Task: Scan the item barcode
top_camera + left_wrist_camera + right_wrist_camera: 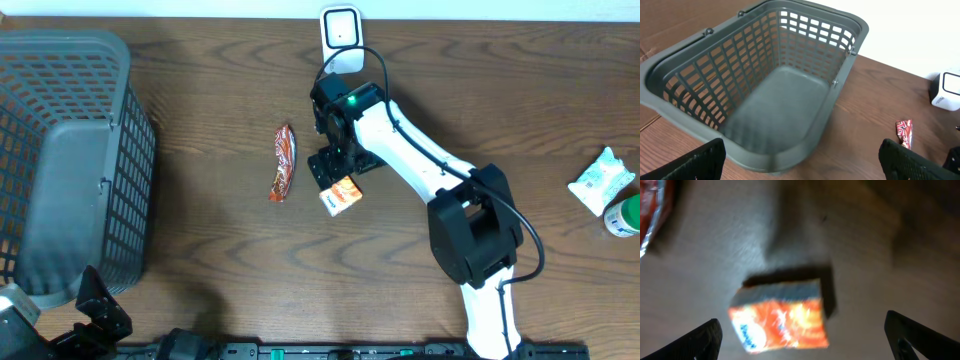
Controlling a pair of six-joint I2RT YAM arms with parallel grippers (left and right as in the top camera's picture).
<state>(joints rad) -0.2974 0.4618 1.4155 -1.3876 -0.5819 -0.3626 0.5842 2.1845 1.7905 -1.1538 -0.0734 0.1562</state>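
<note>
Left wrist looks into the basket (740, 70); right wrist shows the orange box (782, 317).

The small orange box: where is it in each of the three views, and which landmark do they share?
Overhead: orange box near the centre, right of the red wrapper.
Left wrist: not in it.
Right wrist: lower middle.
Shared landmark: the red wrapper, in all three.

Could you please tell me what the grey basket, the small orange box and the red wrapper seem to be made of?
Grey basket: moulded plastic, matte, judging by its uniform lattice walls. Small orange box: probably printed cardboard; flat faces, square edges. Red wrapper: likely foil-lined plastic film; crinkled, with silvery edges.
</note>
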